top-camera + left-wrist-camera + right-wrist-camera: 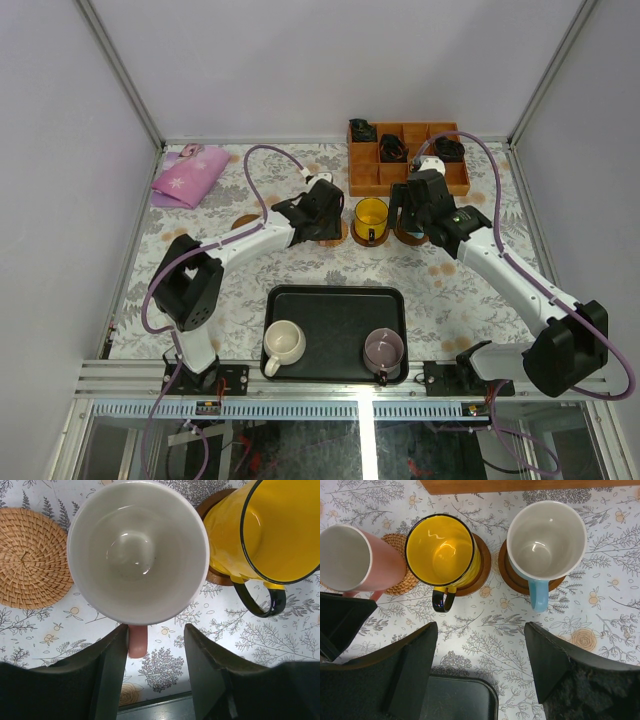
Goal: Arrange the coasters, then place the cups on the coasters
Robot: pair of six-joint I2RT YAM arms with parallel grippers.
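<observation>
1. Left claw spread, pink handle btwn fingers, not pinched. Pink cup sits on woven coaster, just left of yellow cup.
2. Right claw spread, empty. Blue cup just right of yellow cup.
3. Lift left claw straight up so it won't snag the handle.
4. Cream cup and mauve cup on tray, nearer than yellow cup. Spare coaster farther left.

From above, we cannot see the pink cup left of the yellow cup or the light blue cup right of it; the left arm and right arm cover them. At the left wrist, the yellow cup runs off the top and right edges.
</observation>
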